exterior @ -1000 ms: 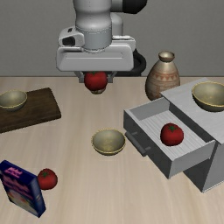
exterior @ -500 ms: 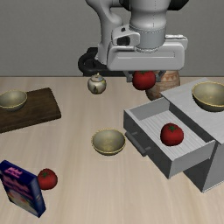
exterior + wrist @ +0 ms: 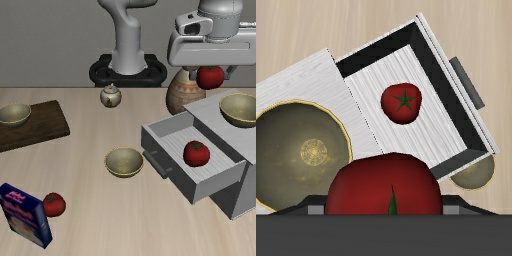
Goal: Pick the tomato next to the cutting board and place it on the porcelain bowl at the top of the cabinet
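white hand (image 3: 210, 72) pinching round red tomato (image 3: 211, 79) mid-air, at 10 o'clock of gold-rimmed porcelain bowl (image 3: 240, 111) on grey cabinet (image 3: 212, 120) top, second red tomato (image 3: 196, 153) inside open drawer (image 3: 210, 183)

Ext. cam: high up, angled down, facing arm base (image 3: 125, 70) & grey wall (image 3: 40, 40) behind. Wide shot, takes in whole worktop (image 3: 90, 130), cutting board (image 3: 45, 125) to cabinet (image 3: 205, 114). Wrist cam: looks straight down, close over cabinet, held tomato (image 3: 384, 185) right at lens. Pic turned approx. half a turn vs ext. Shared: cabinet top w/ porcelain bowl (image 3: 301, 150), open drawer (image 3: 431, 65) w/ drawer tomato (image 3: 402, 101), small bowl (image 3: 474, 172) just beside drawer.
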